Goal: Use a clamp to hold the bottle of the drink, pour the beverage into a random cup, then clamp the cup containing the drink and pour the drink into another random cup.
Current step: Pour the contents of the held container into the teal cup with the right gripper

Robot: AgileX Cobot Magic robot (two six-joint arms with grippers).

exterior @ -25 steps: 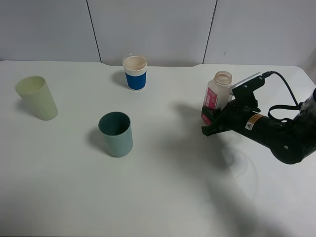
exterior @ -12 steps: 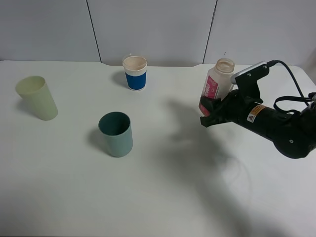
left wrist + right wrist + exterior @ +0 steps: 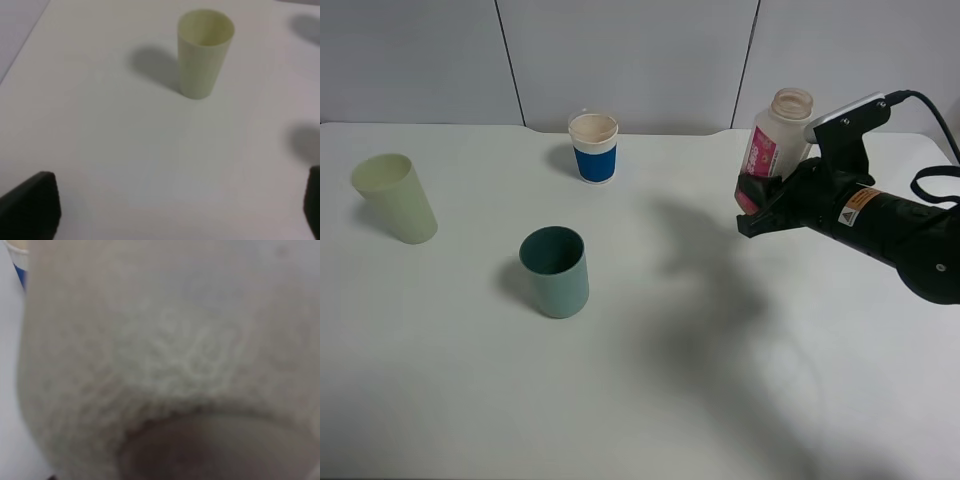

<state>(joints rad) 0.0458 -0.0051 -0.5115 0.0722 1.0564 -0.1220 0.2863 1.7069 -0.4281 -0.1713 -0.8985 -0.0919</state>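
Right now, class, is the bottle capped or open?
Open: the bottle shows a bare round mouth facing up, with no cap on it, in the high view.

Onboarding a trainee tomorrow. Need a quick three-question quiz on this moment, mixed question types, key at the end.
1. True or false: the right gripper is clamping the bottle.
2. Short answer: which stands nearer the back wall, the teal cup or the blue-banded white cup?
3. Which cup does the left wrist view show? A teal cup; B pale yellow-green cup; C blue-banded white cup.

Key: 1 true; 2 blue-banded white cup; 3 B.
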